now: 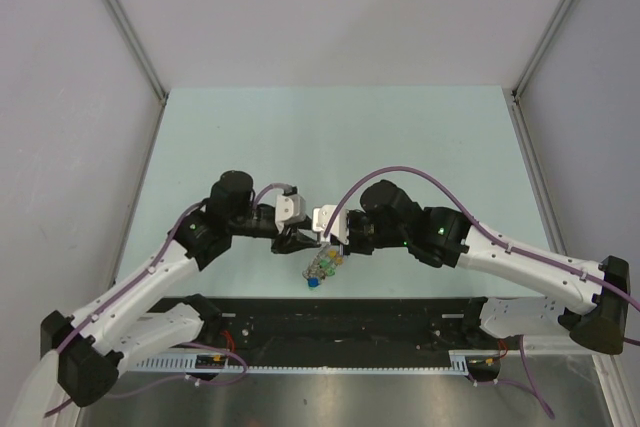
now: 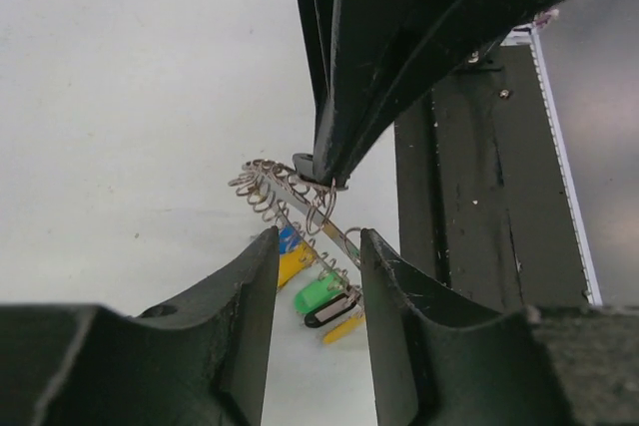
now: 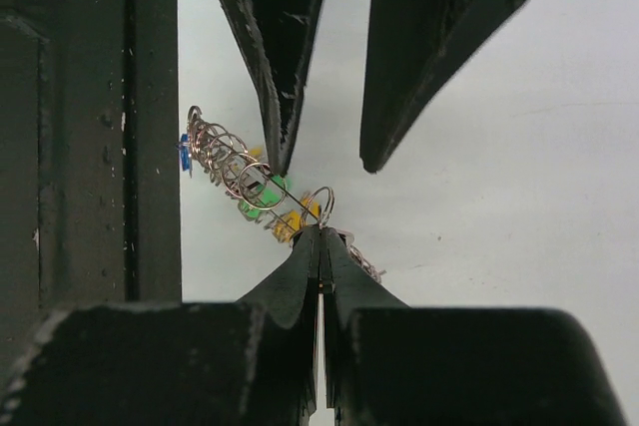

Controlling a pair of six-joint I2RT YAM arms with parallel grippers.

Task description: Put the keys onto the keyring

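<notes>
The keyring, a grey coiled wire loop, hangs tilted well above the table. Keys with blue, yellow, green and black heads dangle from it. My right gripper is shut on one wire loop of the keyring and holds it up. My left gripper is open, with one finger on each side of the coil and keys, touching neither. From above, the left gripper and the right gripper meet over the key cluster.
A black rail runs along the table's near edge, right next to the keys; it also shows in the left wrist view and the right wrist view. White walls enclose the pale green table.
</notes>
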